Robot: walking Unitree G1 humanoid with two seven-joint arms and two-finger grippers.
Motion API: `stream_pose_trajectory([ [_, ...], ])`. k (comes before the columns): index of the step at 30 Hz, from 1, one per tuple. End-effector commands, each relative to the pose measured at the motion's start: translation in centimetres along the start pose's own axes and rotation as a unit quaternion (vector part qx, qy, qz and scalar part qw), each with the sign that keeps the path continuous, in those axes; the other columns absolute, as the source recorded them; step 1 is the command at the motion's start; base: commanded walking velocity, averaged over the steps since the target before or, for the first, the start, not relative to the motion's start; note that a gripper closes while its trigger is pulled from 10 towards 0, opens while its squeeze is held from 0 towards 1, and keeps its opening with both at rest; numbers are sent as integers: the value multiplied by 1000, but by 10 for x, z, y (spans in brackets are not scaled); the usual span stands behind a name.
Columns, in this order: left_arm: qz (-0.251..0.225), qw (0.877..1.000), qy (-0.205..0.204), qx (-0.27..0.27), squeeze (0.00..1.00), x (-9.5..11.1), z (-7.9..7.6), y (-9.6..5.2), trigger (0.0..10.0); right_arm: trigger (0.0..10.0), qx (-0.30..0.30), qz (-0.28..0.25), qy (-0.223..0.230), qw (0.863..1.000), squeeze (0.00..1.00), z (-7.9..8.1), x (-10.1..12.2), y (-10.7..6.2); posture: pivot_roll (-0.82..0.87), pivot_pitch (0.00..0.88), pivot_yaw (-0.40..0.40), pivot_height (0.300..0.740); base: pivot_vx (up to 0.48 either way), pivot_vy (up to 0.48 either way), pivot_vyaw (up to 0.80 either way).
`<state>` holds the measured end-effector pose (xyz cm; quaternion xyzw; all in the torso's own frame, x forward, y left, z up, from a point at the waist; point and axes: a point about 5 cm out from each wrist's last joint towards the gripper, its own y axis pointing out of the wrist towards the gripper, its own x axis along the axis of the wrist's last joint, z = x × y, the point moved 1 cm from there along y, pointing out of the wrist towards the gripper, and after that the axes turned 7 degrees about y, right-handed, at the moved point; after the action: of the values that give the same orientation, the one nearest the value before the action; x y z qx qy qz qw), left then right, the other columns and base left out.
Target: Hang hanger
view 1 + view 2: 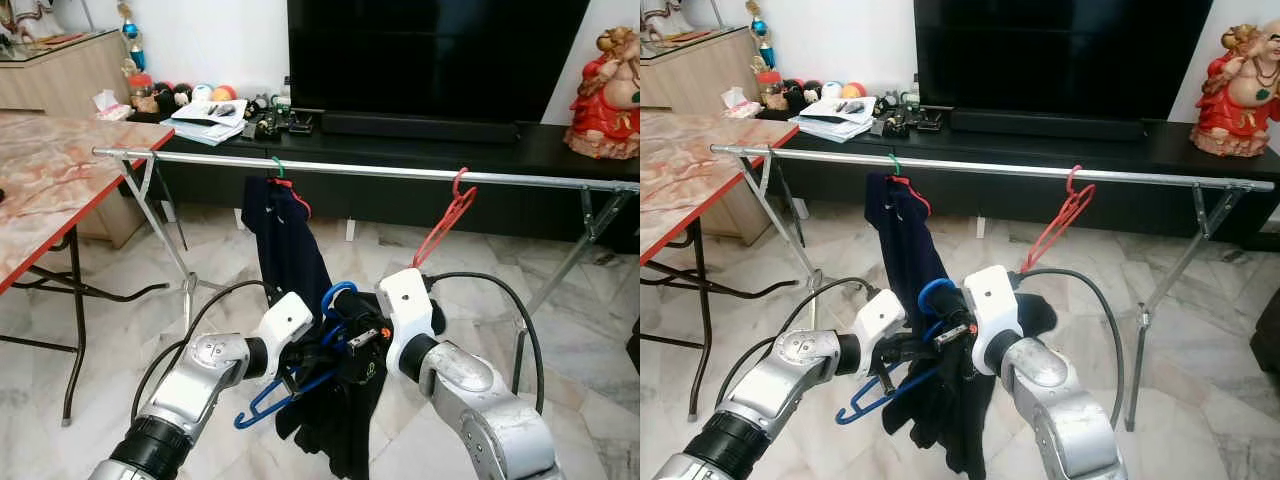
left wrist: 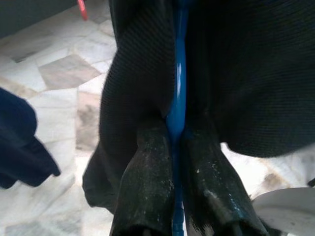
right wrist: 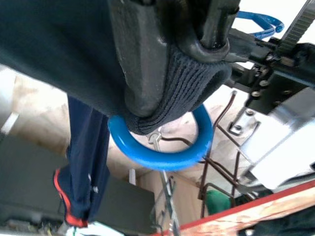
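Left gripper [image 2: 172, 162] clamping blue hanger [image 1: 275, 398], right gripper [image 3: 167, 73] pinching black garment [image 1: 345, 420]

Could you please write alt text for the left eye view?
The left gripper holds a blue plastic hanger and the right gripper holds the black cloth draped on it, below a silver metal rail carrying a navy garment and an empty red hanger.
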<state>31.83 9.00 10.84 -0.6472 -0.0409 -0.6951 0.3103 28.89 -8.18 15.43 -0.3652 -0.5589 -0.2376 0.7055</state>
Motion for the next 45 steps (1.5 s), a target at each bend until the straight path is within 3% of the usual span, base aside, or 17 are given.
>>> stream_pose_trajectory([
  [1, -22, 1000, 9, 11, 0, 11, 6, -2, 10000, 10000, 54, -31, -37, 997, 0, 16, 13, -4, 87, 10, 8, 740, 0, 0, 0],
  [4, -30, 999, 4, 16, 0, 13, 7, -2, 10000, 10000, 57, -24, -62, 996, 0, 12, 11, -9, 83, 11, 7, 740, 0, 0, 0],
  [5, -36, 999, 1, 17, 0, 14, 7, -2, 10000, 10000, 36, -7, -76, 996, 0, 2, 6, -10, 83, 11, 5, 740, 0, 0, 0],
  [10, -45, 999, -6, 20, 0, 16, 8, -3, 10000, 10000, 0, 6, -76, 997, 0, -17, 1, -13, 81, 12, 3, 740, 0, 0, 0],
  [11, -53, 998, -12, 25, 0, 17, 10, -4, 10000, 10000, -2, 8, -76, 997, 686, -19, 1, -14, 80, 10, 3, 740, 0, 0, 0],
  [12, -56, 998, -15, 27, 0, 17, 10, -5, 10000, 10000, -2, 9, -77, 997, 686, -20, 1, -14, 81, 11, 2, 740, 0, 0, 0],
  [13, -59, 998, -17, 30, 0, 18, 11, -5, 10000, 10000, 0, 9, -78, 997, 1000, -21, 1, -15, 81, 11, 2, 740, 0, 0, 0],
  [21, -70, 997, -23, 39, 0, 20, 13, -7, 10000, 10000, -4, 25, -93, 995, 1000, -25, -4, -17, 81, 11, 0, 740, 0, 0, 0],
  [25, -70, 996, -25, 41, 0, 19, 14, -7, 10000, 10000, -20, 54, -129, 990, 1000, -32, -12, -21, 77, 12, 0, 740, 0, 0, 0],
  [26, -70, 996, -25, 42, 0, 19, 14, -8, 10000, 10000, -45, 65, -149, 986, 1000, -40, -15, -23, 77, 12, 0, 740, 0, 0, 0],
  [29, -69, 996, -26, 41, 0, 18, 15, -9, 10000, 10000, -84, 59, -149, 983, 1000, -54, -12, -25, 75, 11, 1, 740, 0, 0, 0],
  [33, -62, 997, -22, 28, 0, 15, 14, -12, 10000, 10000, -170, -11, -132, 977, 1000, -83, 16, -30, 72, 9, 2, 740, 0, 0, 0],
  [36, -57, 998, -18, 11, 0, 14, 11, -14, 10000, 10000, -165, -35, -139, 976, 1000, -89, 27, -32, 72, 9, 2, 740, 0, 0, 0],
  [40, -43, 999, -2, -23, 0, 9, 5, -17, 10000, 10000, -87, -32, -177, 980, 1000, -90, 31, -29, 63, 3, 7, 740, 0, 0, 0],
  [41, -37, 999, 5, -34, 0, 8, 3, -18, 10000, 10000, -61, -28, -187, 980, 898, -90, 30, -30, 63, 3, 7, 740, 0, 0, 0],
  [42, -33, 998, 11, -45, 0, 7, 1, -20, 10000, 10000, -24, -21, -210, 977, 0, -89, 30, -30, 63, 3, 7, 740, 0, 0, 0],
  [45, -32, 998, 16, -54, 0, 6, -1, -19, 10000, 10000, 50, 2, -243, 969, 0, -85, 24, -31, 57, 0, 10, 740, 0, 0, 0],
])
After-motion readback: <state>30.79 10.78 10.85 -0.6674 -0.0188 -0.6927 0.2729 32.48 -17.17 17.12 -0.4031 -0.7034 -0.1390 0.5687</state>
